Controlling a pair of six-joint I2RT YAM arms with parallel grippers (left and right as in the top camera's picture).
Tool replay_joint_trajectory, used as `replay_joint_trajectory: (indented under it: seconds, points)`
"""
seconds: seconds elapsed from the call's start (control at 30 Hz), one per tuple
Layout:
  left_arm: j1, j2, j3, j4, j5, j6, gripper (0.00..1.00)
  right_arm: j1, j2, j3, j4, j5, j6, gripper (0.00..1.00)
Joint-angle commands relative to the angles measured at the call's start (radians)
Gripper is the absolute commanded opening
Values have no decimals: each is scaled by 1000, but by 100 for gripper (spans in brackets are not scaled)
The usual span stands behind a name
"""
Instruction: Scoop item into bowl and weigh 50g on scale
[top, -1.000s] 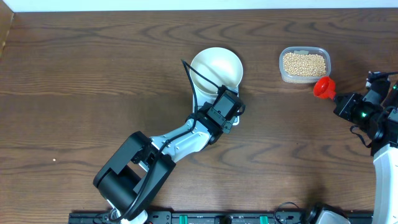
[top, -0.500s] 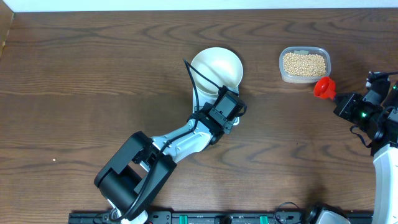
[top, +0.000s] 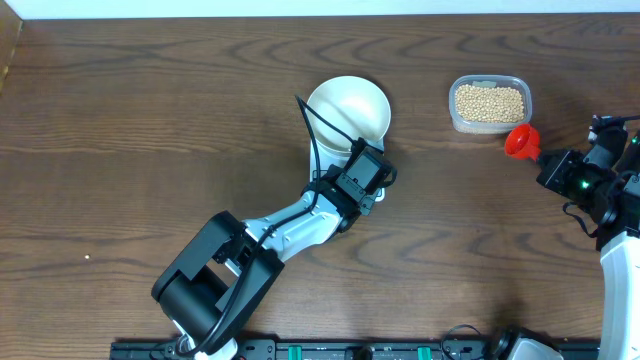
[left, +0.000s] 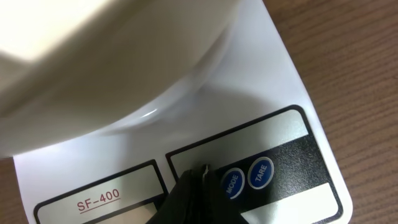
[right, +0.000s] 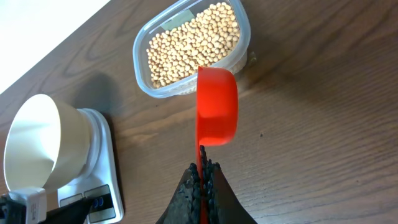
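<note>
The white bowl (top: 347, 108) stands empty on the white scale (left: 273, 93); both also show in the right wrist view, the bowl (right: 37, 143) on the scale (right: 102, 162). My left gripper (left: 202, 171) is shut, its tip on the scale's front panel just left of the blue MODE button (left: 231, 182). The beans (top: 489, 102) fill a clear tub (right: 189, 46) at the back right. My right gripper (right: 202, 168) is shut on the handle of an empty red scoop (right: 216, 106), held near the tub's front edge (top: 519, 139).
The blue TARE button (left: 261, 172) sits right of MODE. The left arm (top: 260, 240) stretches from the front edge to the scale. Bare wooden table (top: 150, 120) lies to the left.
</note>
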Motion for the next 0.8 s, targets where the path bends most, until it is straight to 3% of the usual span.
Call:
replay_joint_trajectory:
  seconds: [0.0, 0.77]
  points:
    - [-13, 79, -47, -50, 44, 3, 7, -3, 1, 18, -1, 1, -16, 1]
    - [-13, 92, -47, -77, -89, 3, 7, -3, 1, 18, -1, 1, -18, 1]
